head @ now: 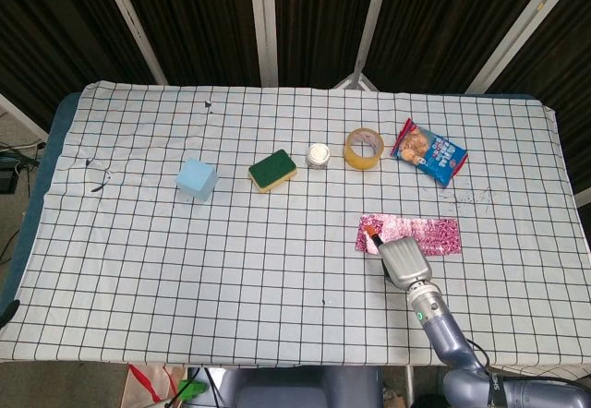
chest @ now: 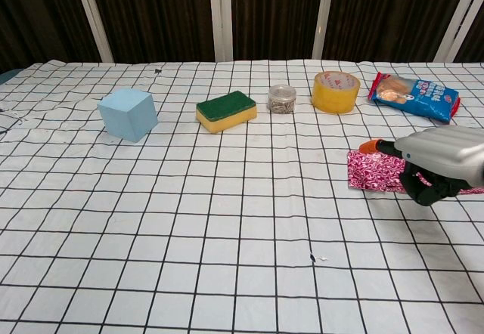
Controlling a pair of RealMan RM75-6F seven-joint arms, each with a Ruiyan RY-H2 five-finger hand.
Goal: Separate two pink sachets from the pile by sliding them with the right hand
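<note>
The pile of pink sachets point(head: 432, 235) lies flat on the checked cloth right of centre; in the chest view it shows as a pink strip point(chest: 373, 172). My right hand point(head: 403, 259) hovers over the pile's left end, its silver back up. One orange-tipped finger point(head: 371, 234) stretches out over the left edge of the pile, and the other fingers look curled under. The chest view shows the same hand point(chest: 442, 162) and its orange fingertip point(chest: 368, 146) just above the sachets; whether it touches them I cannot tell. The hand hides the pile's near-left part. The left hand is not visible.
Along the back stand a blue cube point(head: 196, 180), a green-and-yellow sponge point(head: 272, 170), a small jar point(head: 318, 155), a yellow tape roll point(head: 364, 148) and a snack bag point(head: 428, 151). The checked cloth point(head: 231, 260) covers the table.
</note>
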